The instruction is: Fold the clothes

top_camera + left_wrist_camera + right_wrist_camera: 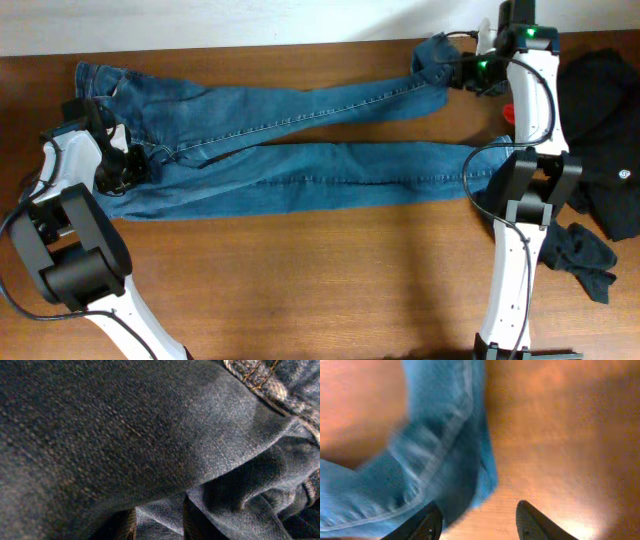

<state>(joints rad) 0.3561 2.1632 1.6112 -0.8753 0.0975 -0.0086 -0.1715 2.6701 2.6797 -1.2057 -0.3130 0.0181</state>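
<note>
The clothes, blue denim jeans (300, 150), lie flat across the table with the waist at the left and both legs running right. My left gripper (128, 168) sits at the waist. In the left wrist view denim (125, 425) fills the frame, and the left gripper (157, 527) is part open over it. My right gripper (468, 70) hovers at the cuff of the far leg. In the right wrist view the right gripper (480, 522) is open with bare wood between the fingers. The blurred leg end (440, 445) lies just left of them.
A pile of black clothing (605, 120) lies at the right edge, with a smaller dark piece (585, 255) nearer the front. A small red object (509, 112) shows by the right arm. Bare wooden table (300, 280) spreads in front of the jeans.
</note>
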